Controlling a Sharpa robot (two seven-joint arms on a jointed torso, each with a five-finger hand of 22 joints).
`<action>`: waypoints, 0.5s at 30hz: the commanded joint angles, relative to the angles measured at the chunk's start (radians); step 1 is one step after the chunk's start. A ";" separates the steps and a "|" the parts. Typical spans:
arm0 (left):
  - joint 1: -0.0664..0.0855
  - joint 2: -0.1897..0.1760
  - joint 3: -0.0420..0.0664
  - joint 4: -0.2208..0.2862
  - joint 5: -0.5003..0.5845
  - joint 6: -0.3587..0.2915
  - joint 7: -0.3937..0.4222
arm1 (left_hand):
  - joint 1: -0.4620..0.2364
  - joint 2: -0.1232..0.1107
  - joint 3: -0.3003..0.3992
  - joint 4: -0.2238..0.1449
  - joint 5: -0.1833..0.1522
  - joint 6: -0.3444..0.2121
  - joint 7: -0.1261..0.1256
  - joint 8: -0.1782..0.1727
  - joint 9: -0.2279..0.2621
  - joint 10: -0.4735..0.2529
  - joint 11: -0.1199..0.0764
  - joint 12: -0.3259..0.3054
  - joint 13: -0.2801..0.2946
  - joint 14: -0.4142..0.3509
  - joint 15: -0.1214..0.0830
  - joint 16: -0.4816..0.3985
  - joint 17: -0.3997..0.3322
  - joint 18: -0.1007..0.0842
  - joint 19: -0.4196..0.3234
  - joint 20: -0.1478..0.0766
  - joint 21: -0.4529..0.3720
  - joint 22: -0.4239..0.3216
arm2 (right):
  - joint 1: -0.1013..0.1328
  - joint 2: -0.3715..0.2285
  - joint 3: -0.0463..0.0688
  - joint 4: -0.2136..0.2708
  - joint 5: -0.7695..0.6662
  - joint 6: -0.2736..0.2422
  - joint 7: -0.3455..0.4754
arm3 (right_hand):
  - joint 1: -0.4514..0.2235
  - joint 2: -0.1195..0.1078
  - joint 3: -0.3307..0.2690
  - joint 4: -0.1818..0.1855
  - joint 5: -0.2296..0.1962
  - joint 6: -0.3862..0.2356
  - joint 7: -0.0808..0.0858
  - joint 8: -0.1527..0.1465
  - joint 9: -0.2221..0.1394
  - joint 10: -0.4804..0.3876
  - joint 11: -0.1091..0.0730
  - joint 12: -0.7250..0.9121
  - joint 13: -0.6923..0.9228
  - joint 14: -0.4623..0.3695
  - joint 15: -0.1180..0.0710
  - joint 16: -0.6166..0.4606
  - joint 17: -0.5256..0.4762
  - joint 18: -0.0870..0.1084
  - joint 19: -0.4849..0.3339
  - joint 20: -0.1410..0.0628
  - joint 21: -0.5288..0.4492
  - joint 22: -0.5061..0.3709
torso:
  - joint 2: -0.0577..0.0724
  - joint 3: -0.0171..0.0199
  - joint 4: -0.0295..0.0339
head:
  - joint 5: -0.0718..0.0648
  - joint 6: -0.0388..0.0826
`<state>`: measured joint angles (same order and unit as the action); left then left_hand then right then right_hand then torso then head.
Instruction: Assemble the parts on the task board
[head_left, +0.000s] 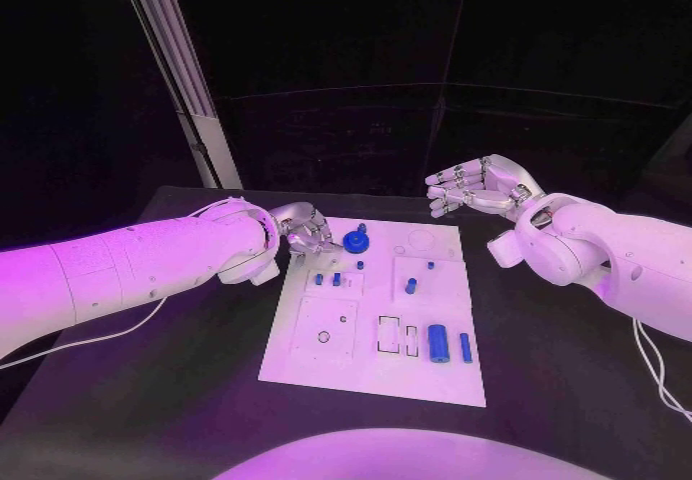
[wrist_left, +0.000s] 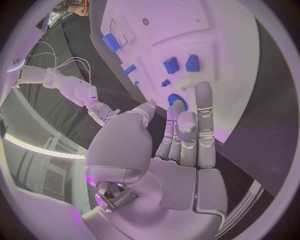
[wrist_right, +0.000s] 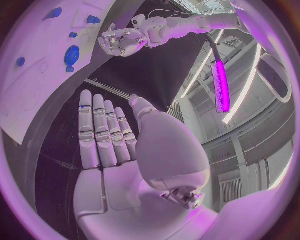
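Head view: the left hand sits at the far left corner of the task board, fingers curled inward beside the round blue part; whether it touches or holds that part cannot be told, and in the left wrist view its fingers reach toward the same blue disc at the board's edge. The right hand hangs above the table beyond the board's far right corner, fingers apart and holding nothing. Outward from the left hand, small blue pegs stand in a row in the board, a short upright part stands nearer the centre, and two blue cylinders lie side by side near the right edge. All parts look like smooth, rigid moulded plastic, probably light and somewhat slippery; the round part is best pinched across its rim, the cylinders across their middles. The board is a flat, stiff white plate with shallow recesses, lying on the matt black table.
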<state>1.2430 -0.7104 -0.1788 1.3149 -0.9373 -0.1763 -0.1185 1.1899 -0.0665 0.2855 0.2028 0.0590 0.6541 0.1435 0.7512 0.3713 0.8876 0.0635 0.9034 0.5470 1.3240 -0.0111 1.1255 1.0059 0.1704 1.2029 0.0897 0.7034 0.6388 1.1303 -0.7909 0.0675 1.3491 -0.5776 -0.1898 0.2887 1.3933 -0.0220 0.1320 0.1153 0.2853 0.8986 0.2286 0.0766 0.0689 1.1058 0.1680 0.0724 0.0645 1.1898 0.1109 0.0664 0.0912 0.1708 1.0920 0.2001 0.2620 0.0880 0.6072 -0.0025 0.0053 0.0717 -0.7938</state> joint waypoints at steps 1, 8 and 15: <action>0.002 0.017 0.001 -0.011 -0.030 -0.128 0.225 | 0.078 -0.004 0.042 -0.039 0.002 -0.024 0.012 -0.016 -0.018 -0.036 0.012 -0.040 -0.037 -0.040 0.009 -0.073 -0.082 0.012 -0.010 0.008 -0.040 -0.028 | 0.002 0.000 0.001 0.000 0.000 0.003 0.008 | -0.009 -0.003 -0.002 -0.002 -0.003 -0.006 0.009 0.002 0.000 -0.008 0.000 0.005 -0.001 -0.005 0.000 -0.001 -0.002 0.010 0.002 0.006 -0.004 -0.001 | 0.001 -0.0011 -0.0003 | -0.002 0.002; 0.002 0.094 0.000 -0.070 -0.248 -0.075 0.307 | 0.207 -0.067 0.216 -0.154 -0.001 0.051 0.042 -0.172 -0.151 -0.058 0.041 -0.249 -0.230 -0.018 0.028 -0.083 -0.114 0.015 0.033 0.019 -0.068 -0.057 | 0.002 0.006 0.001 -0.003 0.000 0.004 0.009 | -0.009 -0.003 -0.002 -0.002 -0.003 -0.006 0.009 0.002 0.000 -0.008 0.000 0.005 -0.001 -0.005 0.000 -0.001 -0.002 0.010 0.002 0.006 -0.004 -0.001 | 0.003 -0.0022 -0.0035 | -0.004 0.006; 0.002 0.149 -0.016 -0.115 -0.384 0.006 0.310 | 0.153 -0.117 0.191 -0.166 0.000 0.122 0.022 -0.279 -0.228 -0.045 0.037 -0.340 -0.330 0.071 0.023 0.045 0.010 0.014 0.094 0.017 -0.057 -0.060 | 0.002 0.010 0.001 -0.003 0.000 0.004 0.009 | -0.011 -0.003 -0.002 -0.001 -0.002 -0.006 0.009 0.002 0.000 -0.008 0.000 0.005 -0.001 -0.005 0.000 -0.001 -0.002 0.010 0.003 0.006 -0.005 -0.002 | 0.005 -0.0011 -0.0073 | -0.007 0.008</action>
<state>1.2442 -0.5652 -0.1936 1.2065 -1.2007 -0.2260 0.1489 1.3456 -0.1801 0.4813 0.0378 0.0589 0.7708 0.1657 0.4781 0.1480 0.8418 0.1035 0.5692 0.2234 1.3861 0.0126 1.1572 1.0022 0.1703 1.2909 0.1073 0.6423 0.5787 1.1303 -0.7824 0.0675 1.3449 -0.5776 -0.1897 0.2886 1.3933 -0.0220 0.1320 0.1153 0.2852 0.8987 0.2286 0.0766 0.0689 1.1058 0.1679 0.0724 0.0645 1.1898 0.1108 0.0664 0.0898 0.1708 1.0920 0.2001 0.2621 0.0870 0.6110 -0.0038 0.0002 0.0658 -0.7869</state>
